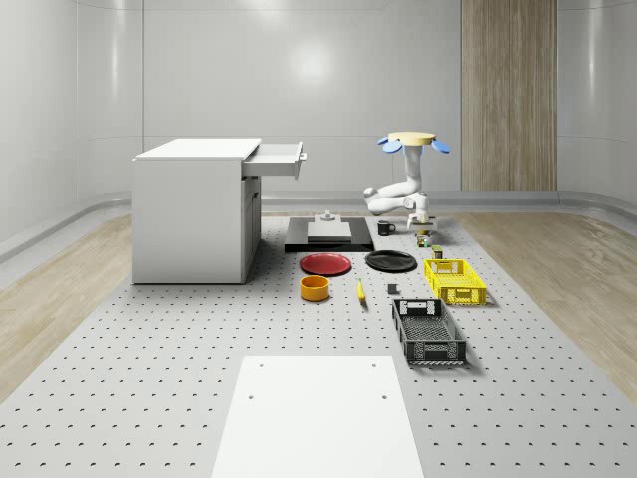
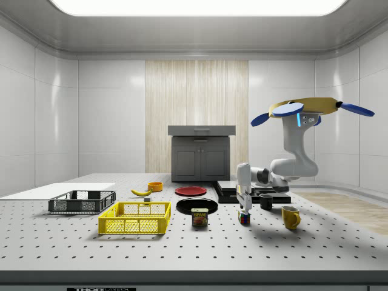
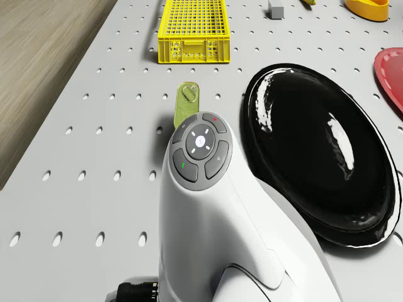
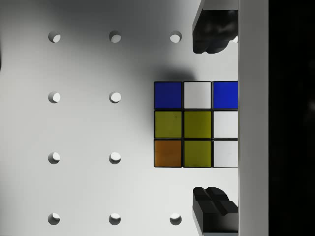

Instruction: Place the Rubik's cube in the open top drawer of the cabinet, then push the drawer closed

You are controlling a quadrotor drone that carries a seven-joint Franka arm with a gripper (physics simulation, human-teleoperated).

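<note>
I had the drone hovering beside the black plate, jaws spread wide (gripping nothing) just above the Rubik's cube on the tabletop.

The cube shows a top face of blue, white, blue; olive-yellow, olive-yellow, white; orange, olive-yellow, white, on a black grid. The counter is pale grey, dotted with dark holes. The arm is white, the drone tan with blue rotors. One crate is yellow, the other crate black. One plate is red, the other plate glossy black. The cabinet is white.
</note>
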